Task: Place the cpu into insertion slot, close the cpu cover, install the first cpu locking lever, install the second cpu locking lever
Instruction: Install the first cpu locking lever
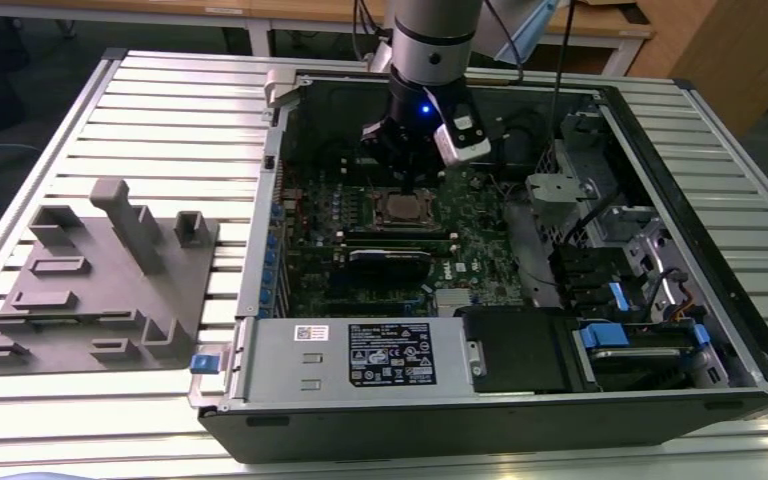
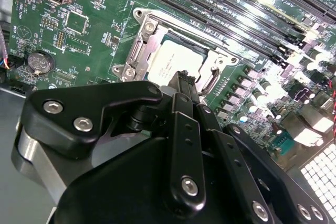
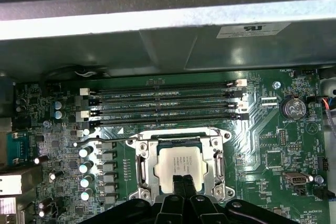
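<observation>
Silver-grey cpu [image 3: 179, 165] in insertion slot [image 3: 181, 139], cpu cover [image 3: 143, 169] down, tool [image 3: 184, 183] above

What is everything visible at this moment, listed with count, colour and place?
Table: one, silver, slatted, under everything.
Computer case: one, black, open, on the table.
Stand: one, grey, on the table, at the exterior view's left.
Circuit board: one, green, inside the case.
Chip: one, silver, mid-board.
Cover frame: one, silver, around the chip.
Memory slots: eight, black, beside the chip.
Coin battery: one, silver, on the board.
Arm: one, grey, reaching into the case.
Gripper: one, black, at the chip's edge.
</observation>
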Tool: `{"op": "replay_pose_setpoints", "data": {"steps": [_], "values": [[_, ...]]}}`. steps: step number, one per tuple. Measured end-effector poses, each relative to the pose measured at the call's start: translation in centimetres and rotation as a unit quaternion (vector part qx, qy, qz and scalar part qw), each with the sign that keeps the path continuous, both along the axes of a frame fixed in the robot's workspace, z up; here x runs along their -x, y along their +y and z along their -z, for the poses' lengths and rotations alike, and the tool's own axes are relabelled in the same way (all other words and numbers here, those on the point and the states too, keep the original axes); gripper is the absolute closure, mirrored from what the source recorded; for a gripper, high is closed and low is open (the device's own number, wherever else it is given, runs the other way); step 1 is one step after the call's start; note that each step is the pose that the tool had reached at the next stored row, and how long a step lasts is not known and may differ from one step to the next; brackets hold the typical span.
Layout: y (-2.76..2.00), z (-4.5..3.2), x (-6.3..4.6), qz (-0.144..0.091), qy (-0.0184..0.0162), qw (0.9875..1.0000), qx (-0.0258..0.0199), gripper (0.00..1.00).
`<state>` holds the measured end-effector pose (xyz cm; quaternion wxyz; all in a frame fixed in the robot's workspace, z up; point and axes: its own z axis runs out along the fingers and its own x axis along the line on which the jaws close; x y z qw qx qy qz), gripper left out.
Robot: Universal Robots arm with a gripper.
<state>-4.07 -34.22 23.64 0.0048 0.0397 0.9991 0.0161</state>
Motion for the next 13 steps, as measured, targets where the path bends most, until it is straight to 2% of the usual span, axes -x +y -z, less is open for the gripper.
{"op": "replay_pose_setpoints", "data": {"steps": [8, 13], "values": [[0.0, -0.03, 0.0, 0.0, 0.0, 1.0, 0.0001, 0.89], [0.0, -0.55, 0.0, 0.0, 0.0, 1.0, 0.0, 0.89]]}}
